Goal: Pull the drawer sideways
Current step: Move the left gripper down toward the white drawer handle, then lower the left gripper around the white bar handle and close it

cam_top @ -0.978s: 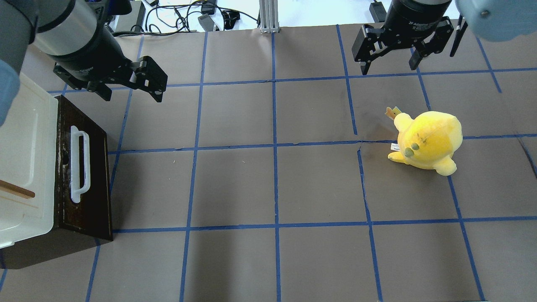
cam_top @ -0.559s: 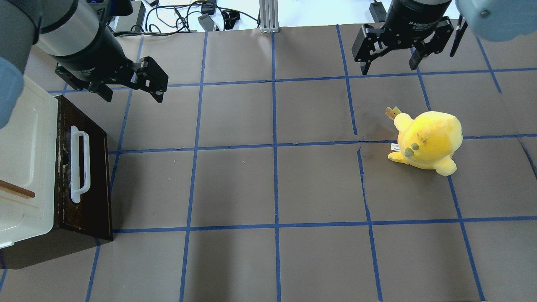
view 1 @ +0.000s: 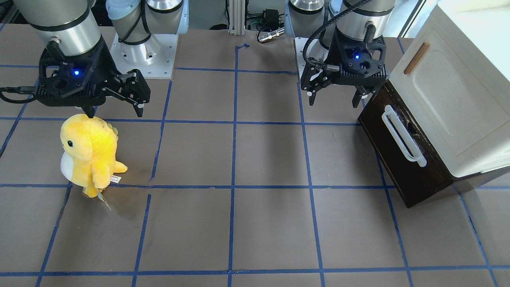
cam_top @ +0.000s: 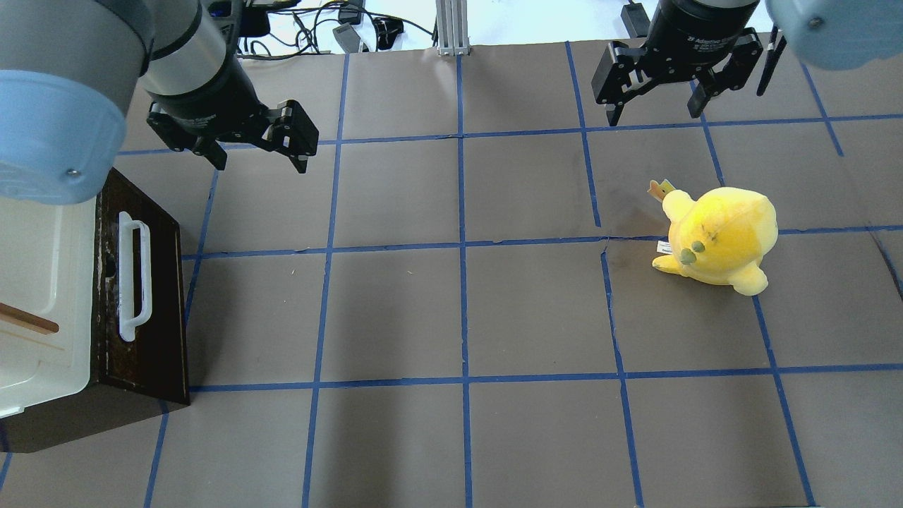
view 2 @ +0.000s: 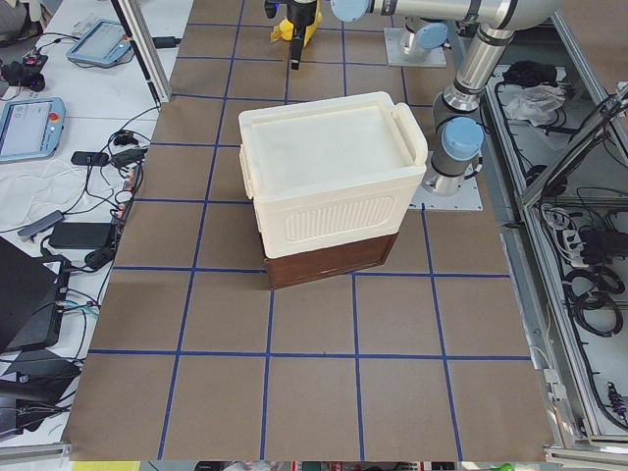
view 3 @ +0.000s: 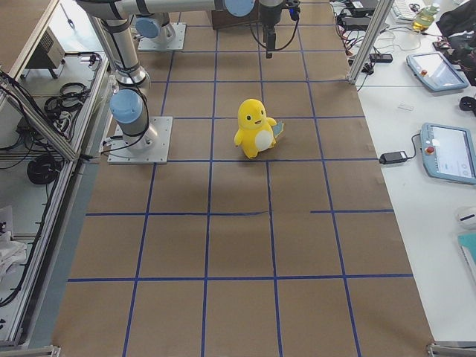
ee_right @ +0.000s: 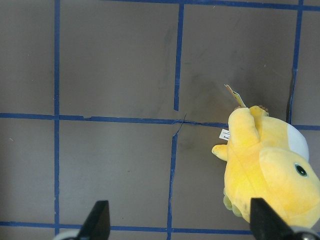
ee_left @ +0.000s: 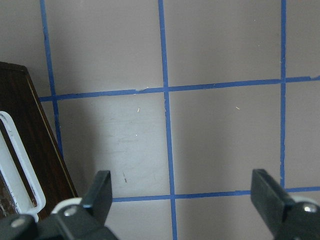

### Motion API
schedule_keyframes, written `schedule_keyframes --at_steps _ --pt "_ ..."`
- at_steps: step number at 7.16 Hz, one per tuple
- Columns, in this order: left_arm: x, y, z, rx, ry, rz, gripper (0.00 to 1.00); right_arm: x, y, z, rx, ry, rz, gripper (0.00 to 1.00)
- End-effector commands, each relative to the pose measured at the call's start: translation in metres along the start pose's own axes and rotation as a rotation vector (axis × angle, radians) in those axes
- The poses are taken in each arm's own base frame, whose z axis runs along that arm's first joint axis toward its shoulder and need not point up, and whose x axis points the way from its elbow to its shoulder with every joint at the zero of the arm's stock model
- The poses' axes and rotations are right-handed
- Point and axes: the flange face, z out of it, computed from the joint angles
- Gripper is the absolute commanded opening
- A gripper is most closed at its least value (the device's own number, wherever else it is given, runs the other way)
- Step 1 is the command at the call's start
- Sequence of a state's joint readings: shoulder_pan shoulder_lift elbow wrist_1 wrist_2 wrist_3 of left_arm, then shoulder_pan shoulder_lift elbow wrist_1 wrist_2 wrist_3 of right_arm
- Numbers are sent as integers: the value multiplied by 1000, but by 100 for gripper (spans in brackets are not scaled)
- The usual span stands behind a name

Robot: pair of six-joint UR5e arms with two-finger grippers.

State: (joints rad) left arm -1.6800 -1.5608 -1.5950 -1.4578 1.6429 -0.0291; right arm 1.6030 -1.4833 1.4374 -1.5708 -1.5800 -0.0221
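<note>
The drawer (cam_top: 159,310) has a dark brown front and a long white bar handle (cam_top: 134,275). It sits pushed in under the cream-white cabinet (cam_top: 42,282) at the table's left. It also shows in the front view (view 1: 392,159) and at the left edge of the left wrist view (ee_left: 27,125). My left gripper (cam_top: 259,161) is open and empty. It hovers above the mat beyond and to the right of the drawer's far corner, apart from it (view 1: 333,103). My right gripper (cam_top: 655,116) is open and empty at the far right, behind the plush.
A yellow plush toy (cam_top: 719,236) stands on the mat at the right, below the right gripper (view 1: 87,153). The cabinet door carries a small brown handle (view 1: 416,57). Cables lie beyond the table's far edge (cam_top: 317,28). The mat is brown with a blue tape grid.
My left gripper has moved to the right, away from the drawer's far corner, and the left arm's elbow now hangs over the cabinet. The right arm, drawer and plush have not moved.
</note>
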Motion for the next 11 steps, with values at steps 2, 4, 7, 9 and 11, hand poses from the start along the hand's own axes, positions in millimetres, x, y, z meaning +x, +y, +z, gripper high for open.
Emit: schedule_keyframes --at_steps 2,4,7,9,11 --pt "46 6 53 -68 -151 -95 100 0 0 0 0 0 1 100" --pt "34 17 100 -114 -333 -110 100 0 0 0 0 0 1 100" --pt "8 62 181 -205 -663 -71 100 0 0 0 0 0 1 100" --pt "-8 64 208 -245 -781 -34 100 0 0 0 0 0 1 100" --pt "-37 52 228 -293 -851 -44 100 0 0 0 0 0 1 100"
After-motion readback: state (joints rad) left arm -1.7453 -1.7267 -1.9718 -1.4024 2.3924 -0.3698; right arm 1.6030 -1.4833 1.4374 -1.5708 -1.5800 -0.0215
